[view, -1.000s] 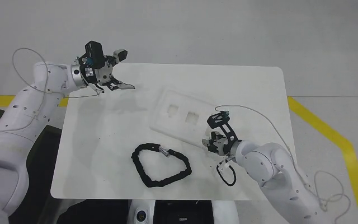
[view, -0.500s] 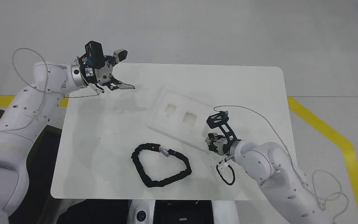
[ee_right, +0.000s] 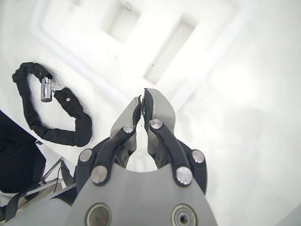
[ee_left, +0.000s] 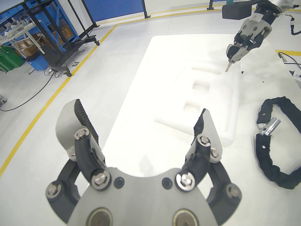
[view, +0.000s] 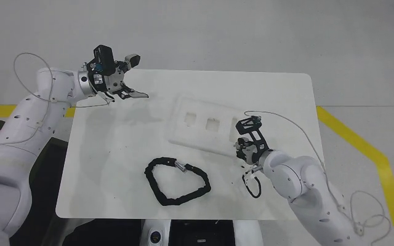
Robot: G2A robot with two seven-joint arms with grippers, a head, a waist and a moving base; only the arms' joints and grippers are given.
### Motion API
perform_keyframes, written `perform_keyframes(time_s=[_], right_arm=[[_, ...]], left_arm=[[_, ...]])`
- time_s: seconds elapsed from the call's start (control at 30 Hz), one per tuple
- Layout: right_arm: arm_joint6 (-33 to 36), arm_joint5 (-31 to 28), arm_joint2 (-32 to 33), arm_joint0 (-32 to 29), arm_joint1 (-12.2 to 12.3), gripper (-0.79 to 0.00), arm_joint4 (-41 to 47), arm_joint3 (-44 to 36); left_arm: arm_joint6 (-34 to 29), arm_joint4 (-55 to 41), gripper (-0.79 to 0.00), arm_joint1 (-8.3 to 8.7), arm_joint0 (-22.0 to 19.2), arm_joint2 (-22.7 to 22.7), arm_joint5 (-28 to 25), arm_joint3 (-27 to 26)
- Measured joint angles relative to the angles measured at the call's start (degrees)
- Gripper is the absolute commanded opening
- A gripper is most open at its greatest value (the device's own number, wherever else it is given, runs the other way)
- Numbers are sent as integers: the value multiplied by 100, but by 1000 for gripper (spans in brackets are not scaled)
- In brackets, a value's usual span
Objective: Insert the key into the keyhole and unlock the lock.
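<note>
The white worktop [view: 123, 172] carries a white foam tray [view: 184, 132] with rectangular pockets. Near the tray, toward the front edge, the chain lock [view: 161, 195] lies in a closed loop. Its black fabric sleeve looks limp and fairly heavy to me, so I expect it to sag and drag rather than hold a pose, though the cloth should give good friction.

My left gripper [ee_left: 141, 109] hangs over the far corner, well apart from the lock, with its jaws spread and empty. I would use it to brace the sleeve end right beside the lock cylinder [ee_right: 45, 90]. That cylinder is polished metal, stiff and probably slippery, and it is likely to roll if pushed.

My right gripper [ee_right: 142, 99] sits above the tray's near edge, its jaws pressed together on the key [ee_left: 228, 67], blade pointing down. The key is small, light and rigid, and I judge it could pivot between the pads under side load.
</note>
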Motion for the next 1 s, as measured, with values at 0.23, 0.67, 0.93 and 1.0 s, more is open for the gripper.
perform_keyframes(time_s=[0.23,0.67,0.93,1.0], right_arm=[[-222,-298,471,-272,31,-785,449,-245],[-1929,-3084,2009,-1393,135,-785,2995,158],[-2176,-4278,2733,-1721,193,-785,4301,689],[-2160,-4366,2804,-1725,203,-785,4481,769]], left_arm=[[0,0,0,0,0,0,0,0],[0,0,0,0,0,0,0,0],[0,0,0,0,0,0,0,0],[0,0,0,0,0,0,0,0]])
